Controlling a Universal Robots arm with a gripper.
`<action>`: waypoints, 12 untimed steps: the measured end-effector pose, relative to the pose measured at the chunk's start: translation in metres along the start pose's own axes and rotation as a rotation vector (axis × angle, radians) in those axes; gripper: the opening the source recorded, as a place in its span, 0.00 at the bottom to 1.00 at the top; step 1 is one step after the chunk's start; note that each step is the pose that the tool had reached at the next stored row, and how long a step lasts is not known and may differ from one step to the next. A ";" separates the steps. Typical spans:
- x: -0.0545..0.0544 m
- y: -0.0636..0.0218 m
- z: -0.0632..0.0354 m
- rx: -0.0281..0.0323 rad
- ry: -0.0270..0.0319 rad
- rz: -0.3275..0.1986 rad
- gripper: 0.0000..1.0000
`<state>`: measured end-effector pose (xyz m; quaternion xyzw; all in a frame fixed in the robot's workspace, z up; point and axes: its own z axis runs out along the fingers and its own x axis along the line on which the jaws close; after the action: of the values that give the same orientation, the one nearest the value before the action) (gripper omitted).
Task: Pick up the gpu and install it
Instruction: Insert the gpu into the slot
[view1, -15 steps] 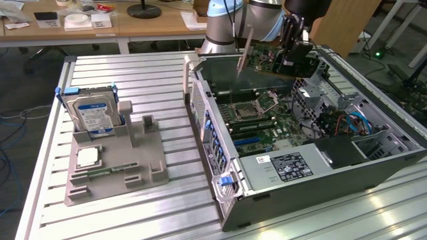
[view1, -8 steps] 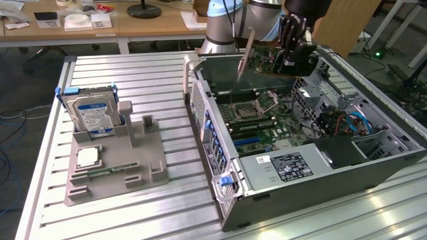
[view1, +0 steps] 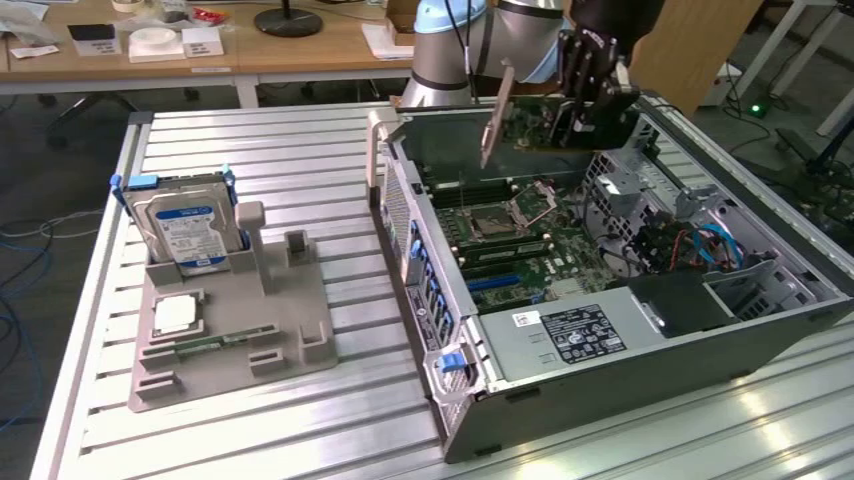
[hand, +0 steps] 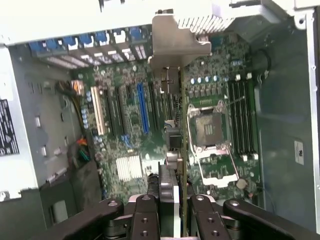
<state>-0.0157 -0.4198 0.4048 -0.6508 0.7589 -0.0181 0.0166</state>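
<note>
My gripper (view1: 587, 100) hangs above the open computer case (view1: 667, 345), shut on the gpu (view1: 531, 122). The gpu is a thin card held on edge, with a silver metal bracket (view1: 495, 118) at its end towards the exterior view's left. In the wrist view the gpu (hand: 183, 145) runs edge-on away from my gripper (hand: 175, 212), its bracket (hand: 177, 42) near the case's rear wall. It hovers over the motherboard (hand: 130, 130), above the row of expansion slots beside the blue slot (hand: 142, 107) and apart from them.
The CPU socket (hand: 207, 127) and memory slots (hand: 242, 117) lie beside the card. Cables and a drive cage (view1: 694, 240) fill the case's right end in the exterior view. On the exterior view's left, a grey holder (view1: 287, 330) carries a hard drive (view1: 187, 225), a CPU (view1: 176, 315) and a memory stick (view1: 214, 345).
</note>
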 end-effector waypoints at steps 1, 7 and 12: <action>0.000 0.0000 0.0002 0.0102 -0.0019 -0.005 0.28; 0.000 0.0001 0.0017 0.0064 -0.0609 -0.038 0.28; 0.000 0.0006 0.0037 0.0017 -0.0848 -0.083 0.28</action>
<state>-0.0161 -0.4200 0.4010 -0.6820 0.7297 0.0081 0.0486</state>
